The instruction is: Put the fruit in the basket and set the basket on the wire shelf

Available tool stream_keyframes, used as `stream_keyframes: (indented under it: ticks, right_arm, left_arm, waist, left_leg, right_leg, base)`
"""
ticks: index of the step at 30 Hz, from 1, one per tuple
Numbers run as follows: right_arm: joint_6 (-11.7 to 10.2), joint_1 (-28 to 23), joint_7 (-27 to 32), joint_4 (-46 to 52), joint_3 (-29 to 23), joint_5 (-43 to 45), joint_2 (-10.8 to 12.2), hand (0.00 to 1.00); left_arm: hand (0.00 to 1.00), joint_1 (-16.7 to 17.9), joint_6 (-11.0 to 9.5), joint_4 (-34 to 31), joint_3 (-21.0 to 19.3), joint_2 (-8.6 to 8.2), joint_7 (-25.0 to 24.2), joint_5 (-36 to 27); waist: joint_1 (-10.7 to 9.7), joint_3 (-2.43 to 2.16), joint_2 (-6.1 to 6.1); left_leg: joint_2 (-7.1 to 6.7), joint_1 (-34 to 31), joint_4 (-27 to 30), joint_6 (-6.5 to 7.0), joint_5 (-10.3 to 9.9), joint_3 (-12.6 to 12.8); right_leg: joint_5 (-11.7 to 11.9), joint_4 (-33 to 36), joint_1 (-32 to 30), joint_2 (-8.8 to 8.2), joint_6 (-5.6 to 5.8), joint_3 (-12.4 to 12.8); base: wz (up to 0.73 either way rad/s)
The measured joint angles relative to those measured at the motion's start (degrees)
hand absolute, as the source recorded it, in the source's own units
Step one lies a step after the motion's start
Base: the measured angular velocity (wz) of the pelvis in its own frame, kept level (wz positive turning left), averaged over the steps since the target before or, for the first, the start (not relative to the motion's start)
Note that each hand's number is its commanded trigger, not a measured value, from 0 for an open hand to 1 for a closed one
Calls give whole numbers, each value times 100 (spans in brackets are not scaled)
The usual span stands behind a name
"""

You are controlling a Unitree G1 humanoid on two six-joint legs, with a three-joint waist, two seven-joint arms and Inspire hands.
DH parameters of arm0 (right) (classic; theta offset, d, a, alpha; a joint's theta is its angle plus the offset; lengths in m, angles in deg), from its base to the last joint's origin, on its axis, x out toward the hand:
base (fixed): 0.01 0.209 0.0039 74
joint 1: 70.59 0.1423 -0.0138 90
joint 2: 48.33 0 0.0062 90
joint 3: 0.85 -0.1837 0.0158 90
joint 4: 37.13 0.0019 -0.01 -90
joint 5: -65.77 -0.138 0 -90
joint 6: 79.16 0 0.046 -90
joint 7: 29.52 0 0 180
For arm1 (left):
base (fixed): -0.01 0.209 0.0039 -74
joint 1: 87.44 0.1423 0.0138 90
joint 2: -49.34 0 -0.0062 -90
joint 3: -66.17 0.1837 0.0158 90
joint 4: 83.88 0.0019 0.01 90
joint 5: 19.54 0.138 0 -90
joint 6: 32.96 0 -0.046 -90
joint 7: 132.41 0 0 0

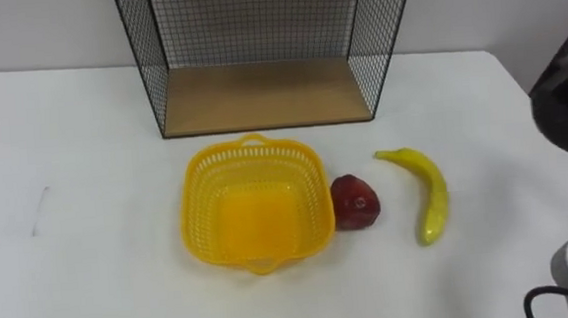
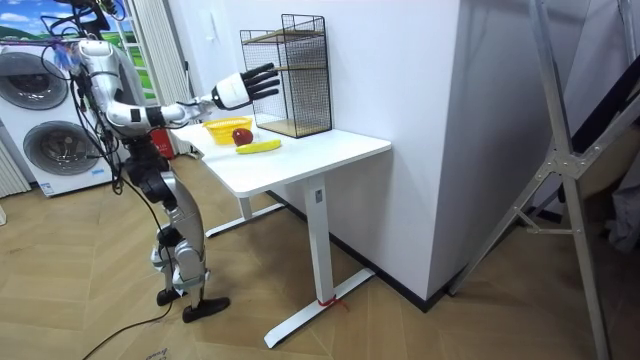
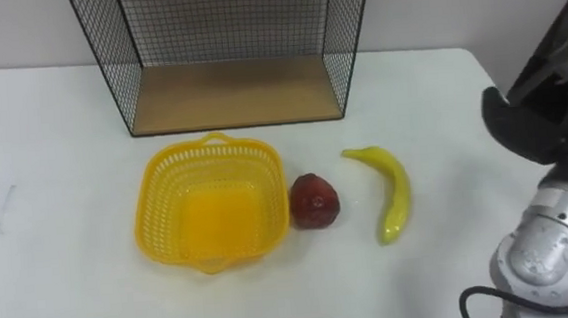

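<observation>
1. Your right hand point(image 2: 245, 88) hangs above the counter point(image 1: 89, 243), fingers point(image 2: 265, 78) straight and spread, holding nothing.
2. The yellow basket point(image 1: 202, 210) sits empty in front of the wire shelf point(image 1: 260, 96). The red fruit point(image 1: 355, 202) lies just beside its right wall, and the banana point(image 1: 427, 194) lies further right, apart.
3. The red fruit looks firm, smooth and prone to rolling, so close on it from above.
4. The banana is probably light and bruises easily. Take it mid-curve.
5. The basket looks like light, stiff plastic. Grip its rim tab.
</observation>
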Motion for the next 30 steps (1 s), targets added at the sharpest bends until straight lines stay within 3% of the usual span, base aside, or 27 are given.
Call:
stream_keyframes:
  ticks: [5, 14, 27, 30]
  right_arm:
    - [61, 74, -846, -47, 187, 23, -21, 0]
    - [230, 76, -1882, -332, 614, 202, -133, 0]
    - [235, 76, -2563, -436, 806, 697, -148, 0]
    - [351, 76, -2840, -518, 808, 667, -146, 0]
  left_arm:
    - [0, 3, 3, 1, 20, 4, -1, 48]
    - [0, -130, 5, -6, 194, 56, 0, 50]
    - [0, -176, 5, -98, 243, 63, 0, 99]
    - [0, -192, 5, -96, 249, 64, -1, 136]
  waist:
    - [-16, -5, -21]
    - [1, -3, -9]
    - [57, -32, -2]
    - [105, -39, -17]
  left_leg:
    - [2, -3, -6, 0, 0, -131]
    - [9, 1, -9, 0, 0, -133]
    - [18, 17, -20, 0, 0, -114]
    - [19, 19, -19, 0, 0, -131]
  right_leg:
    - [17, -85, 101, -9, 7, -116]
    - [21, -75, 97, -4, 1, -111]
    - [31, -48, 85, 3, -12, -106]
    - [33, -71, 104, 6, -15, -108]
  base:
    - [12]
    - [1]
    - [0]
    - [0]
